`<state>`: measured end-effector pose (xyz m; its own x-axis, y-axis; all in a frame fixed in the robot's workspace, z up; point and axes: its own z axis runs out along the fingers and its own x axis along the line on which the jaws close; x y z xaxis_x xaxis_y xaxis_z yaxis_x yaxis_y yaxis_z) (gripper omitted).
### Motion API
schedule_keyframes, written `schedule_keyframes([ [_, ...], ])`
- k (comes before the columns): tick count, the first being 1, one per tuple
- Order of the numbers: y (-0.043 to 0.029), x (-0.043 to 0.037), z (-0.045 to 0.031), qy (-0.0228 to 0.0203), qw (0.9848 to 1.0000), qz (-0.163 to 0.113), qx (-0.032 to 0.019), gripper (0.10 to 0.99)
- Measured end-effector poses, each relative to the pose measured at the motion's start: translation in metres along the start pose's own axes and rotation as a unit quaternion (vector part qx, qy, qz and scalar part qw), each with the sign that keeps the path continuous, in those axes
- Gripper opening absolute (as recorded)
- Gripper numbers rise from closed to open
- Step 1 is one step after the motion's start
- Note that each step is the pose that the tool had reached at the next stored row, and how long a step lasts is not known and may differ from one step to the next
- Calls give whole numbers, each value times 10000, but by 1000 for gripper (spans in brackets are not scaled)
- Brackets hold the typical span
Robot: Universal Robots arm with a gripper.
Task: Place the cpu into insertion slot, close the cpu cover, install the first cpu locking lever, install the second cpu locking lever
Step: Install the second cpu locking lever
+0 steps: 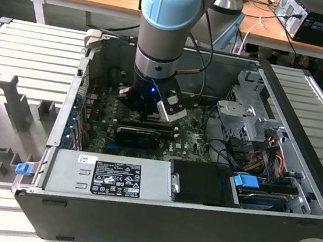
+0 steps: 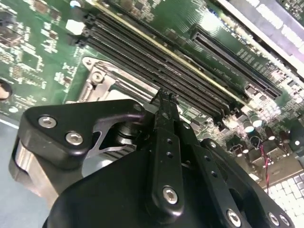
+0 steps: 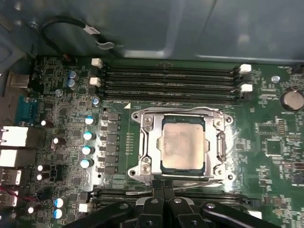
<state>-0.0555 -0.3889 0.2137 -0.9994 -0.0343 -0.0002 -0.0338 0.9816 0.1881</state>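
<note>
Chip: the cpu (image 3: 183, 144) lies flat in the insertion slot (image 3: 161, 164), grey face up, already seated.
Cover: the cpu cover (image 3: 145, 137) sits down around the chip, its window framing the grey face; whether it is latched I cannot tell.
Pincer: the gripper (image 3: 163, 186) hangs just beside the socket's edge, fingertips pressed together, holding nothing, probably placed to work at the frame's rim.
Board: the green motherboard (image 3: 280, 142) carries the socket, with the long memory slots (image 3: 168, 83) beside it.
Case: the open computer case (image 1: 311, 115) holds the board, a black card (image 1: 140, 135) and a drive cage (image 1: 246, 113).
</note>
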Motion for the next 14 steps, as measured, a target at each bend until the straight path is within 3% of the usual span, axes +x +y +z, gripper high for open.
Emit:
schedule_keyframes([
  [2,-10,34,8,-3,10000,-1,-74,106],
  [3,-27,61,16,-8,9998,-2,-217,106],
  [7,-53,87,21,-12,9996,8,-265,106],
  [8,-71,90,18,-14,9995,11,-323,106],
  [10,-92,95,13,-16,9993,10,-371,106],
  [14,-133,114,6,-18,9991,13,-424,106],
])
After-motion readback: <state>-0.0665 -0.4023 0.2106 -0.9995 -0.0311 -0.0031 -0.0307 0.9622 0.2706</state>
